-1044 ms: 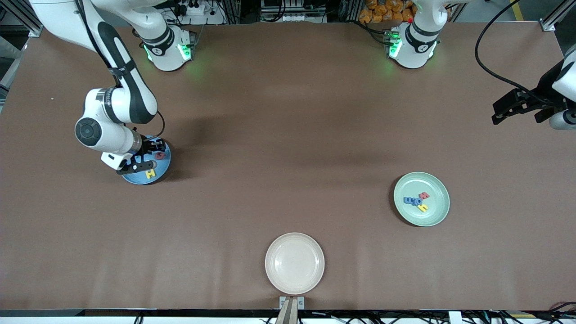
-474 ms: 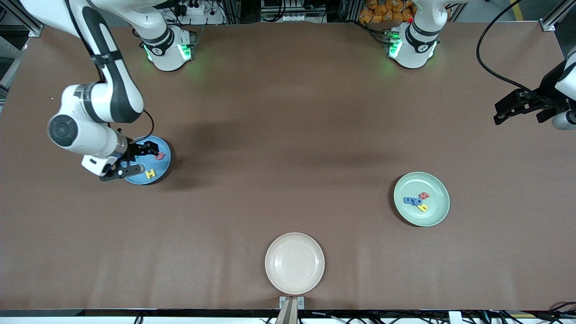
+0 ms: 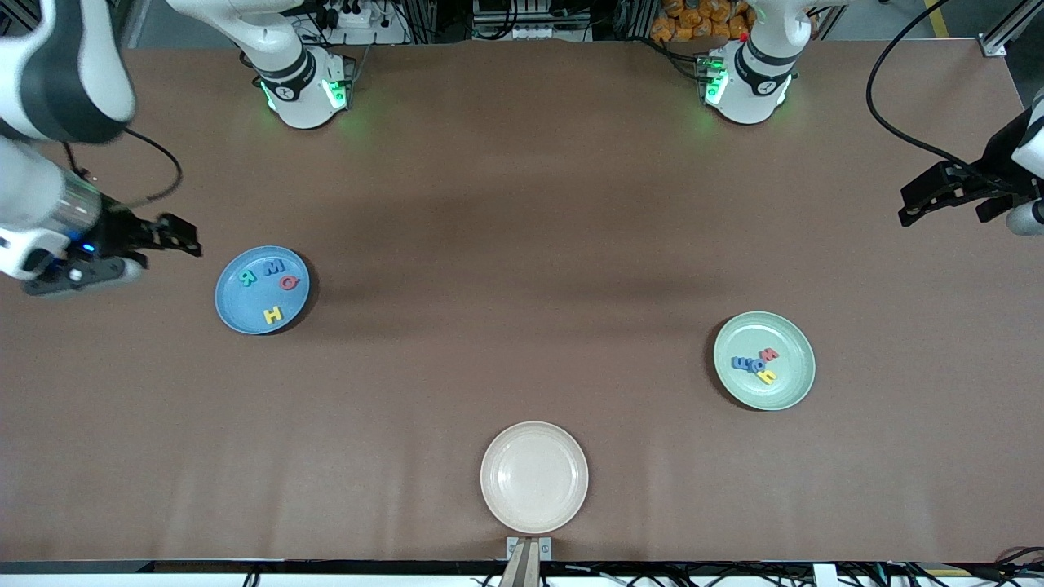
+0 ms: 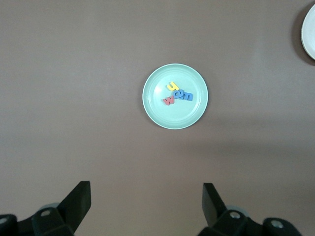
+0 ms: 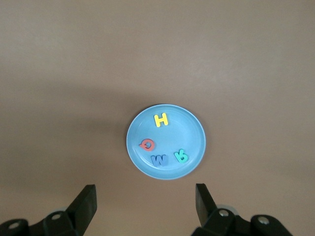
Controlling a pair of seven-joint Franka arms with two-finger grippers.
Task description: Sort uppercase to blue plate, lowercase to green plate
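The blue plate [image 3: 238, 306] holds four capitals: yellow H [image 3: 272, 314], teal R [image 3: 247, 277], blue M [image 3: 274, 267], red G [image 3: 289, 283]. The right wrist view shows the plate [image 5: 189, 132] with the H [image 5: 161, 120]. The green plate [image 3: 789, 383] holds the lowercase letters: red w [image 3: 768, 355], blue letters [image 3: 744, 364], yellow h [image 3: 767, 376]. It also shows in the left wrist view [image 4: 188, 114]. My right gripper [image 3: 181, 236] [image 5: 145, 196] is open and empty, high over bare table beside the blue plate. My left gripper [image 3: 917, 204] [image 4: 146, 196] is open and empty, high over the table's end, waiting.
An empty cream-white plate [image 3: 534, 477] sits near the table's front edge at the middle; its rim shows in the left wrist view [image 4: 310, 29]. A black cable [image 3: 889, 122] hangs by the left arm.
My right gripper has risen off the blue plate and drawn back toward the right arm's end of the table, uncovering the R and M. The left arm has barely moved.
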